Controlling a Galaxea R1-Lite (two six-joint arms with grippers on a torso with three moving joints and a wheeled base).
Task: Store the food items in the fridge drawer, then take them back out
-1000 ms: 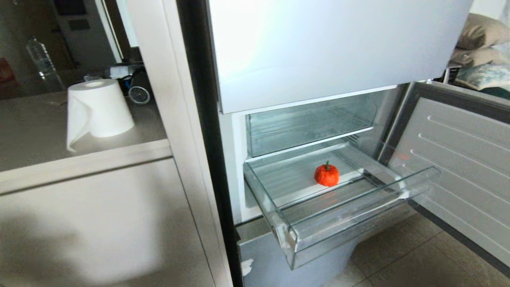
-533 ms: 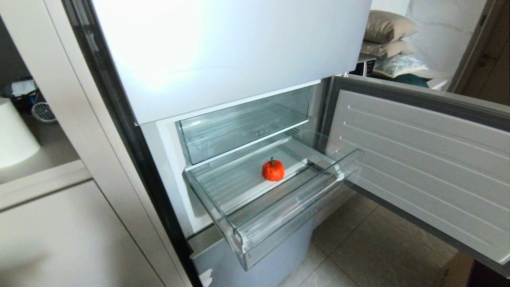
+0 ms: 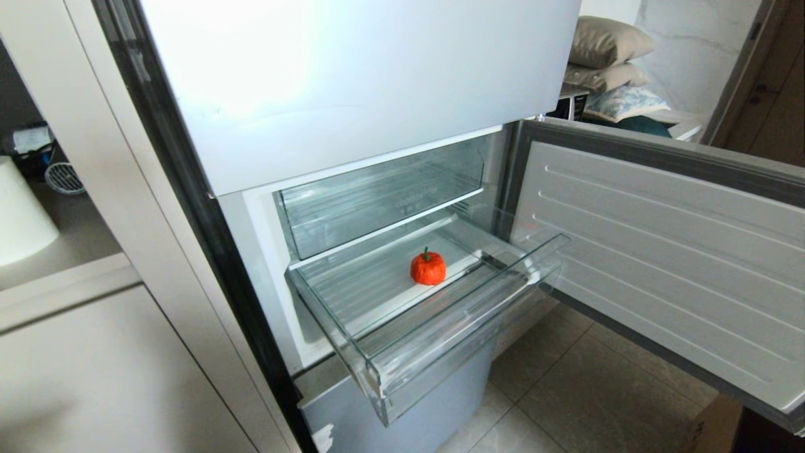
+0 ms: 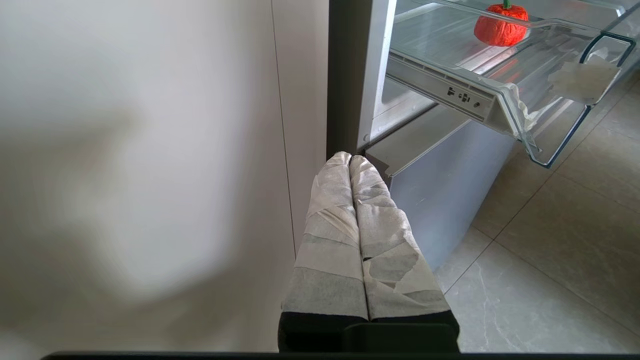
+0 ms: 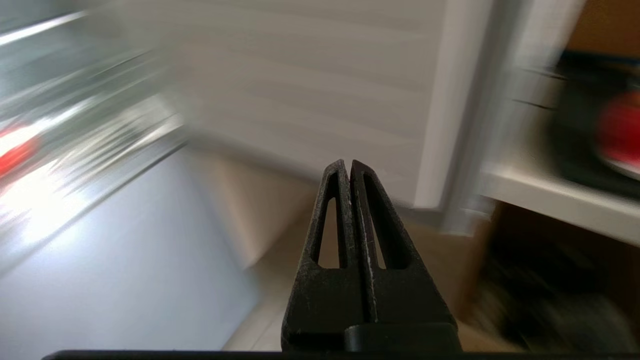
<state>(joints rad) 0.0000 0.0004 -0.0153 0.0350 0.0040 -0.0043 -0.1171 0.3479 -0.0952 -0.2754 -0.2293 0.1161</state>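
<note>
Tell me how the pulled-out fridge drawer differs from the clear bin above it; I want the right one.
The fridge drawer is pulled well out; the clear bin above sits pushed in. The fridge drawer holds the orange-red fruit; nothing shows in the clear bin. Both are transparent plastic with ribbed floors.

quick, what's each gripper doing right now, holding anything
left gripper: closed, holding nothing, down by the fridge's lower corner.
right gripper: closed, holding nothing, out in the air before the open fridge door.
</note>
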